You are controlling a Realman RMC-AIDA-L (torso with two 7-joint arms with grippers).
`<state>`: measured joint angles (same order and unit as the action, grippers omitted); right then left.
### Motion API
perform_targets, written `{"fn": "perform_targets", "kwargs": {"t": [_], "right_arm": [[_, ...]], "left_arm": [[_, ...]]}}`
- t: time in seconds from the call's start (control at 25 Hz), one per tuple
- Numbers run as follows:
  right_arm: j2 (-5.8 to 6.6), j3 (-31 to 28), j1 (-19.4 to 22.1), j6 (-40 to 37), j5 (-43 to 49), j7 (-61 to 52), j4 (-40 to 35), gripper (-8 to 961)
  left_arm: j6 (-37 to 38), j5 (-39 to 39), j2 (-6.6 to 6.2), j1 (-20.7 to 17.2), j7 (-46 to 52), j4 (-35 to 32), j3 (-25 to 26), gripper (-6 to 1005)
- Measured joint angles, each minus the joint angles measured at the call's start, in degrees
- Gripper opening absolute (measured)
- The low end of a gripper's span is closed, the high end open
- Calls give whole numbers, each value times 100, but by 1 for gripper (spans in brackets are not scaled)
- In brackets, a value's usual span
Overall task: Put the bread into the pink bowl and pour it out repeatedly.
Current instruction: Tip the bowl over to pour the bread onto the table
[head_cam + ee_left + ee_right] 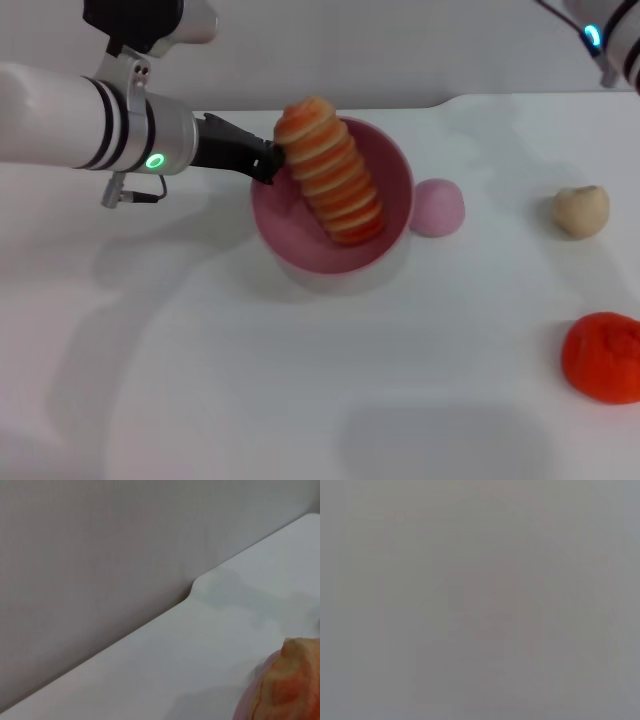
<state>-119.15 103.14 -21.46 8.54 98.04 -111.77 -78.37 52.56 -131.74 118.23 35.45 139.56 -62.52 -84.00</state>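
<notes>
Head view | left claw [268, 160] clamped on pink bowl [392, 258] rim | bread [328, 170] inside (leaning), just beside claw

White table [300, 400], plain grey wall [100, 555] behind.

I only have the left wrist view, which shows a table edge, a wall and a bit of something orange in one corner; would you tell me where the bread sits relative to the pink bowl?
Observer: The bread stands tilted inside the pink bowl, its upper end above the rim.
Operator: Thank you. Where is the left gripper?
Observer: The left gripper is at the bowl's rim, beside the bread's upper end.
Operator: And is anything else near the bowl?
Observer: A small pink ball lies on the table beside the lifted bowl.
</notes>
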Motion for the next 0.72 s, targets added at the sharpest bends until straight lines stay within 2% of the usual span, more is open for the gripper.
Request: {"fn": "perform_targets", "kwargs": {"t": [0.12, 0.28, 0.4, 0.48, 0.6, 0.72], "right_arm": [[18, 8, 16, 643, 855, -1285, 338, 586], [29, 43, 161, 1661, 3165, -4194, 1094, 585], [29, 182, 161, 2442, 4323, -5539, 1744, 585], [32, 356, 128, 3050, 4622, -5932, 2170, 585], [32, 580, 103, 4092, 4625, -5949, 2760, 585], [23, 656, 104, 4721, 4612, -5901, 3139, 585]], "left_arm": [[-123, 81, 0, -31, 2, 5, -94, 46], [-312, 181, 6, -72, -18, 13, -195, 46], [-458, 268, 3, -110, -33, 14, -260, 46], [-523, 290, 1, -124, -35, 14, -284, 46], [-705, 306, 1, -151, -37, 12, -384, 46], [-909, 334, 1, -184, -43, -15, -530, 45]]}}
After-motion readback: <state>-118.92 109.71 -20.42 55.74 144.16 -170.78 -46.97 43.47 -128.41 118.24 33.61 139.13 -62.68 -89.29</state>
